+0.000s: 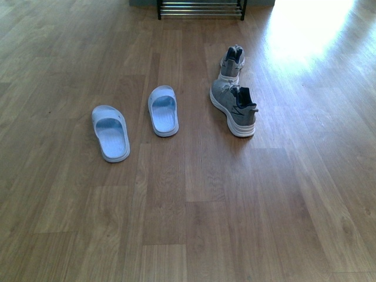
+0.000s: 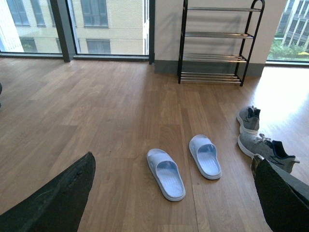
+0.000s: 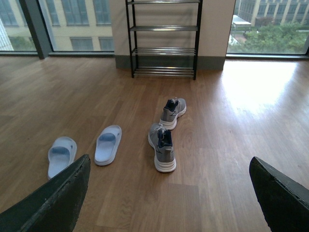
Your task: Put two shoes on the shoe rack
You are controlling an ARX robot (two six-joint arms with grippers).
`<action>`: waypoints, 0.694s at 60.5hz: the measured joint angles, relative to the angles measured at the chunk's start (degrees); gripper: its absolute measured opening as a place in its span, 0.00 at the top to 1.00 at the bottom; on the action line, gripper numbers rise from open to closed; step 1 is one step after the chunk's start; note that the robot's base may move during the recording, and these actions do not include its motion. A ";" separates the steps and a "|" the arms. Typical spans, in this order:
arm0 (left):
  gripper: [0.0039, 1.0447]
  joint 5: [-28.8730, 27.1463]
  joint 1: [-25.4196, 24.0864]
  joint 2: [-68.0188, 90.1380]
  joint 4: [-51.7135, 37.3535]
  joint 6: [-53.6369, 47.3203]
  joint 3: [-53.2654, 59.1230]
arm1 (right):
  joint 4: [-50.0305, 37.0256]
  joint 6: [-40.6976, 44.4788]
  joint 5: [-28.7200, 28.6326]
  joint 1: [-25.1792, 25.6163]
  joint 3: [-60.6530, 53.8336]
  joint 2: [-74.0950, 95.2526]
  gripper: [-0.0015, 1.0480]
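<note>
A wooden plank floor (image 1: 188,223) carries everything, with a bright patch of glare on its far right side. On it stand two pale blue slides, the left slide (image 1: 110,133) nearer the camera and the right slide (image 1: 163,110) a little farther off, apart from each other. To their right the near sneaker (image 1: 234,107) sits upright on its white sole, the far sneaker (image 1: 232,63) just beyond it, and the shoe rack (image 1: 201,9) stands at the floor's far edge.
</note>
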State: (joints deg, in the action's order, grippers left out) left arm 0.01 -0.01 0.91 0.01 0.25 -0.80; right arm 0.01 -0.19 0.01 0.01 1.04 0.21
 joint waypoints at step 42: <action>0.09 0.00 0.00 0.00 0.00 0.00 0.00 | 0.00 0.00 0.00 0.00 0.00 0.00 0.09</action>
State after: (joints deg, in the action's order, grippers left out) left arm 0.01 -0.01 0.91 0.01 0.25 -0.80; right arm 0.01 -0.19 0.01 0.01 1.04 0.21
